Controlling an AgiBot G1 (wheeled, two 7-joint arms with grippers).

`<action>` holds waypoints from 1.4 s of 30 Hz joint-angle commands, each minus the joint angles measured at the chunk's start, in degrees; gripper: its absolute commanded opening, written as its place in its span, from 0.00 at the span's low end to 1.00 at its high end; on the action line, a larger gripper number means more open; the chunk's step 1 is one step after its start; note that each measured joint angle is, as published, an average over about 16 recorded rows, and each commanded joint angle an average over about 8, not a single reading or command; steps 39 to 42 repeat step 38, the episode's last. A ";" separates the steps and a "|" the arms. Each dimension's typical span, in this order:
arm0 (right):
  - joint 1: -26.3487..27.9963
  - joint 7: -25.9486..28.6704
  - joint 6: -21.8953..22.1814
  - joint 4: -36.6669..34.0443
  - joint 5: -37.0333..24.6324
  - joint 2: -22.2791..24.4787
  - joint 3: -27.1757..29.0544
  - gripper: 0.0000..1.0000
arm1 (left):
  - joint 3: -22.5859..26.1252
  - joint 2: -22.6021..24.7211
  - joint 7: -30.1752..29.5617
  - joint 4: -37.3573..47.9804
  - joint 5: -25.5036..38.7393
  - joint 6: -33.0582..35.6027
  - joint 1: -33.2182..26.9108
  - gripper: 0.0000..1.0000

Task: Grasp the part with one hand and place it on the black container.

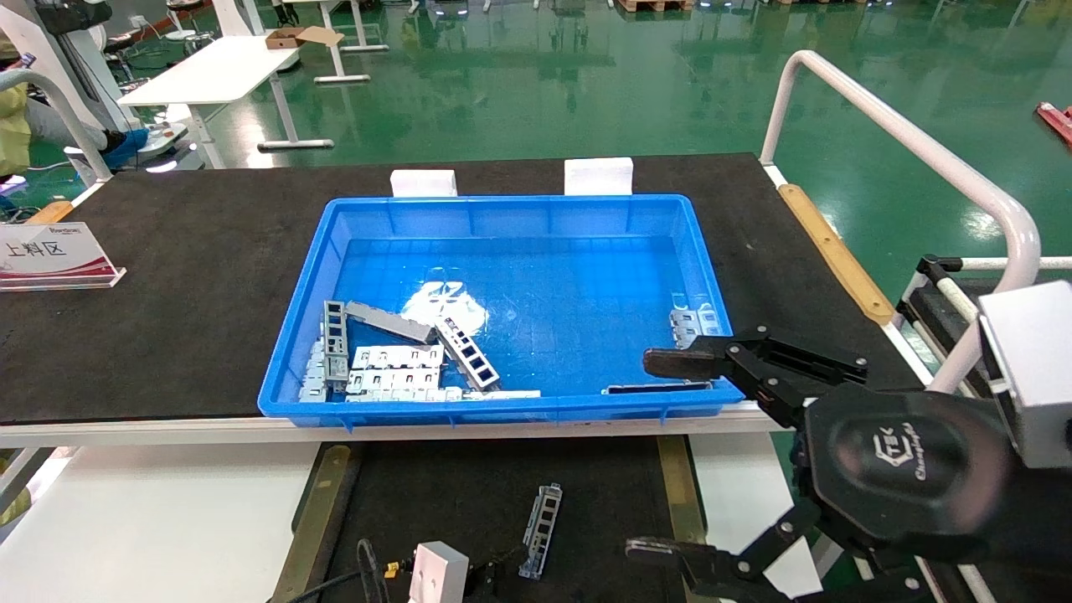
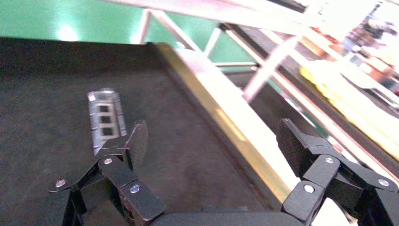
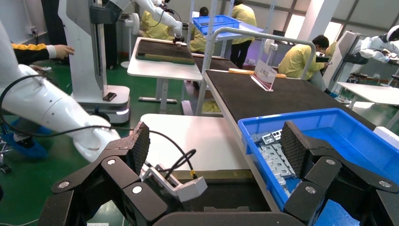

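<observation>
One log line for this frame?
silver-grey channel bracket: lying on matte black tray | right gripper: open, empty, beside blue bin | left gripper: open

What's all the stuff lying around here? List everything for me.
Part: one, silver-grey, lying on the black container, nearest the robot.
Black container: one, matte black with brass side strips, below the bin.
Bin: one, blue, on the mat.
Metal pieces: a pile, silver-grey, in the bin's near-left corner; a few more at its right side.
Mat: one, black, covering the table.
Foam blocks: two, white, behind the bin.
Sign: one, white and red, far left on the mat.
White box: one, with cable, on the left gripper's wrist.
Right gripper: black, open, over the bin's near-right corner.
Left gripper: black, open, above the container.
</observation>
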 commanded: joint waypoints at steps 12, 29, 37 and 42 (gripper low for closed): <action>0.00 -0.01 0.00 0.00 0.01 0.00 -0.01 1.00 | 2.22 -11.57 -4.89 -4.87 -0.17 12.43 -2.93 1.00; 0.01 -0.01 0.01 0.00 0.02 0.01 -0.03 1.00 | -0.41 -22.90 -5.15 -5.84 -2.70 26.39 -6.36 1.00; 0.01 -0.02 0.01 0.00 0.02 0.01 -0.04 1.00 | -1.49 -25.28 -4.82 -6.00 -4.01 28.83 -6.07 1.00; 0.01 -0.02 0.01 0.00 0.02 0.01 -0.04 1.00 | -1.54 -25.40 -4.82 -6.01 -4.07 28.94 -6.07 1.00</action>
